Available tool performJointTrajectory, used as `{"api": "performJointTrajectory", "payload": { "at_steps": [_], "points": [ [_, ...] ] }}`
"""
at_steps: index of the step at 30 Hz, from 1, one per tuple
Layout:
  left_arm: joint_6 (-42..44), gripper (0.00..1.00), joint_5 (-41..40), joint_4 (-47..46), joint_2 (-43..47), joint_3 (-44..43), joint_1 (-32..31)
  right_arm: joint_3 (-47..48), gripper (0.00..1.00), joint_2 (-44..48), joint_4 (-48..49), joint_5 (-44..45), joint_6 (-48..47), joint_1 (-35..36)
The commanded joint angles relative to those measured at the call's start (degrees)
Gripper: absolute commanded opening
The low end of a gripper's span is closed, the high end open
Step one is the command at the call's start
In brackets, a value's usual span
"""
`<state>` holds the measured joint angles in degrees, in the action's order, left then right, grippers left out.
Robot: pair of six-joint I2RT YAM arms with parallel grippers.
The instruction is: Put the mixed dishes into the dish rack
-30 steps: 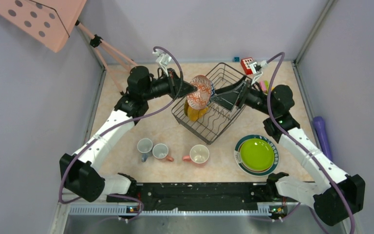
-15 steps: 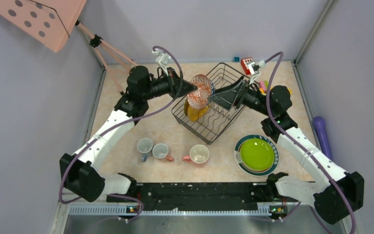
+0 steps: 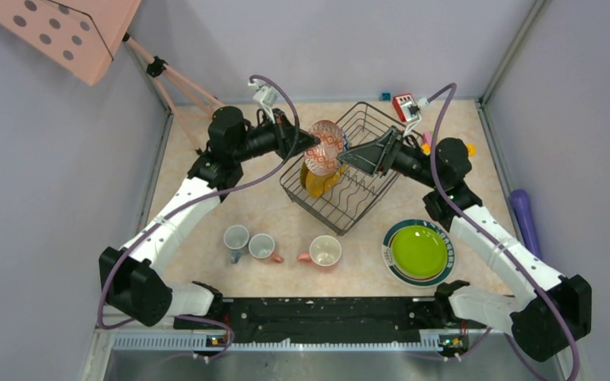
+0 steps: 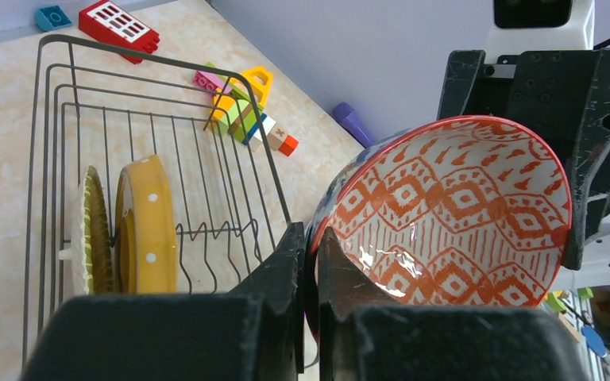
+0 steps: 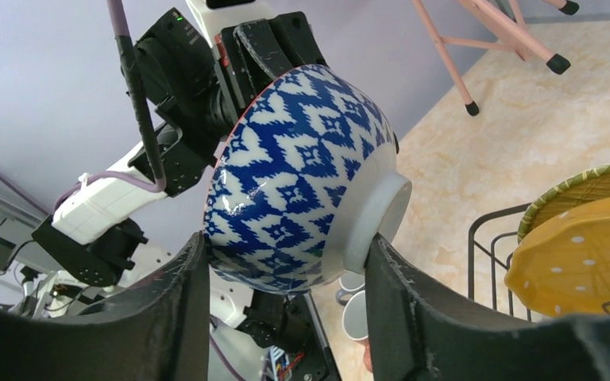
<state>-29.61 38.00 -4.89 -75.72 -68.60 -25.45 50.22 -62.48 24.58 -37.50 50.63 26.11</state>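
Observation:
My left gripper (image 3: 311, 143) is shut on the rim of the patterned bowl (image 3: 326, 148), which is tipped on its side in the air above the near-left end of the dish rack (image 3: 365, 198). In the left wrist view the gripper (image 4: 311, 238) pinches the orange-patterned rim (image 4: 453, 214). My right gripper (image 3: 345, 155) is closed on the bowl, about half open, its fingers straddling the bowl's blue outside (image 5: 302, 182) from rim to foot. A yellow dotted plate (image 4: 143, 230) and a ribbed yellow-green plate (image 4: 91, 230) stand upright in the rack.
A lime-green plate (image 3: 418, 251) lies on a white plate with a dark green rim (image 3: 391, 238) at the front right. A grey mug (image 3: 236, 238) and two pink mugs (image 3: 263, 246) (image 3: 325, 251) stand in front. Toy blocks (image 3: 403, 105) and a purple cylinder (image 3: 523, 218) lie to the right.
My right gripper has barely moved, but its open fingers have closed on the bowl. My left gripper still holds the bowl in nearly the same place.

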Motion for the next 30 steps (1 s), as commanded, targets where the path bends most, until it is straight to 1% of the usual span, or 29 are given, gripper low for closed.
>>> {"api": "performJointTrajectory", "payload": {
  "at_steps": [1, 2, 4, 7, 11, 12, 15, 18, 22, 26, 30],
  "points": [
    [0.6, 0.11, -1.3, -2.2, 0.4, -1.6, -0.4, 1.8, 0.13, -0.7, -2.2, 1.6, -3.0, 0.9],
    [0.8, 0.19, -2.0, -1.6, 0.4, -1.6, -0.4, 2.1, 0.10, -0.7, -3.4, 2.9, -3.6, 0.8],
    [1.3, 0.26, -2.4, -0.7, 0.4, -1.5, -0.5, 2.7, 0.05, -0.5, -5.8, 4.9, -5.0, 0.9],
    [1.6, 0.31, -3.2, -0.3, 0.3, -1.2, -0.4, 3.0, 0.03, -0.5, -7.2, 6.8, -5.9, 0.9],
    [1.4, 0.30, -3.3, -0.4, -0.9, -1.8, -0.5, 3.3, 0.01, -0.9, -7.5, 8.0, -5.7, 0.8],
    [1.3, 0.32, -3.4, -0.4, -1.4, -2.0, -0.5, 3.4, 0.01, -1.0, -7.7, 8.5, -5.7, 0.8],
    [0.9, 0.45, -3.6, 0.3, -2.7, -3.2, -0.5, 3.7, 0.00, -0.7, -9.3, 10.5, -6.5, 0.3],
    [1.0, 0.56, -4.3, 0.7, -2.9, -3.5, -0.5, 4.6, 0.00, 0.3, -13.2, 13.5, -9.3, -0.5],
    [2.3, 0.67, -7.1, 4.1, -2.0, -3.9, -0.4, 7.3, 0.00, 1.9, -21.5, 17.2, -15.9, -1.2],
    [4.1, 0.68, -10.7, 9.5, -0.6, -4.9, -0.4, 10.2, 0.00, 3.1, -30.2, 21.5, -22.2, -1.3],
    [5.8, 0.69, -15.9, 14.1, 1.0, -4.7, -0.3, 12.0, 0.00, 3.3, -34.9, 27.0, -28.8, -1.3]
  ]
}}
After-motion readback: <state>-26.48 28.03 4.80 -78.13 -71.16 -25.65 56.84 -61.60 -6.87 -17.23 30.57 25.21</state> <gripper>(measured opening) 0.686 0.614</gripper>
